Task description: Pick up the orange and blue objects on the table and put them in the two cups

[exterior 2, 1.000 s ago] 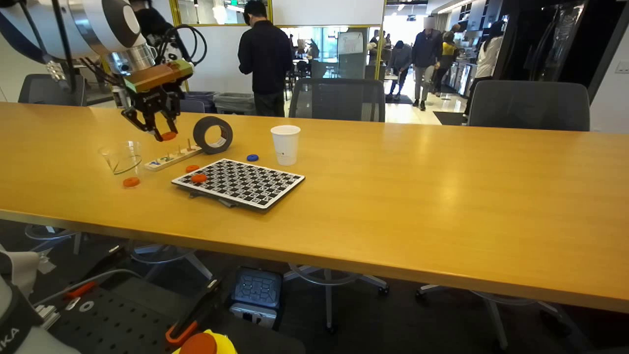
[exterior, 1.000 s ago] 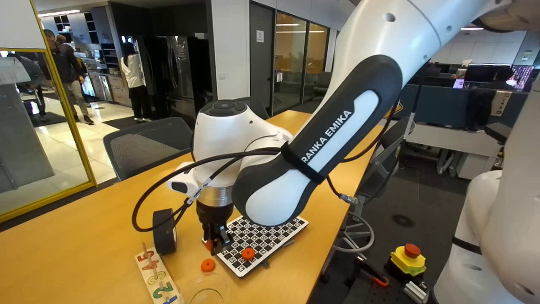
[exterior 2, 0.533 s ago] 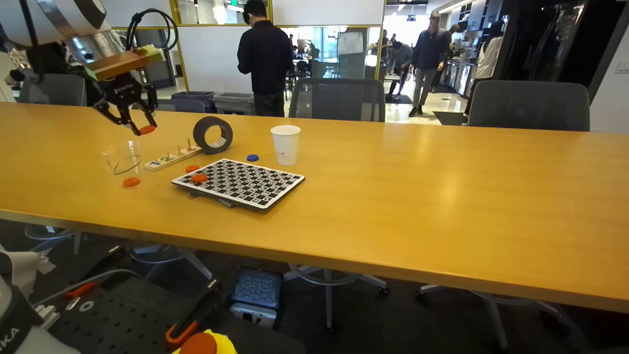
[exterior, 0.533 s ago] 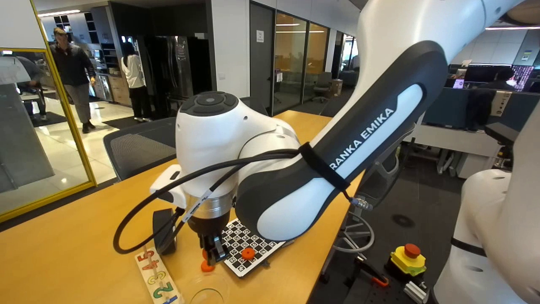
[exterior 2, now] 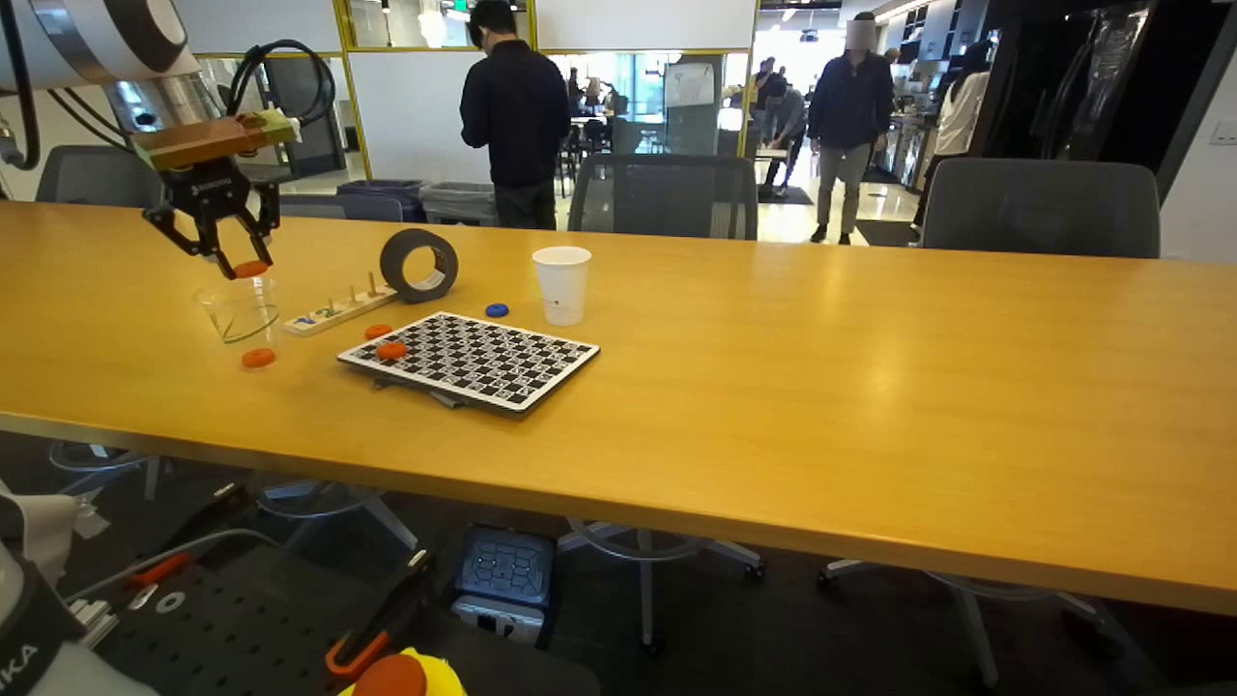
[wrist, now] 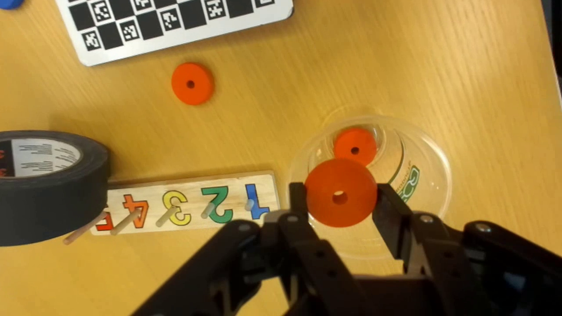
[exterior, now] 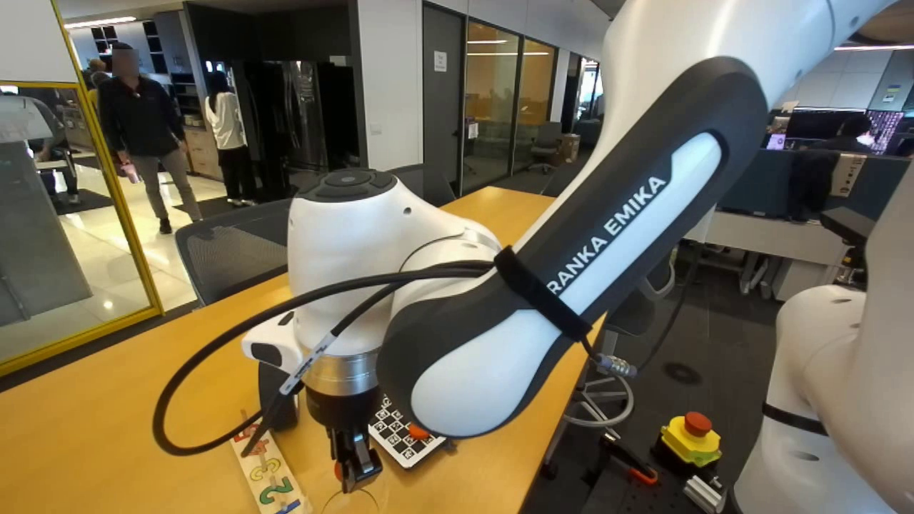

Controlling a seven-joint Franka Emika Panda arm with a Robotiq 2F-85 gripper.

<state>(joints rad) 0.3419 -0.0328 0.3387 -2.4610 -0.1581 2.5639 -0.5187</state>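
Gripper holding orange disc over clear cup

The gripper clamps the disc at opposite edges. A second orange disc lies inside the clear cup. A third orange disc lies on the surface, near the checkered board; a fourth orange disc rests on that board. The blue disc lies near the upright white cup.

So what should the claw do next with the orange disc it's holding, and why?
Probably open and let go: the claw holds the orange disc seemingly right over the clear cup, and another orange disc already lies inside.
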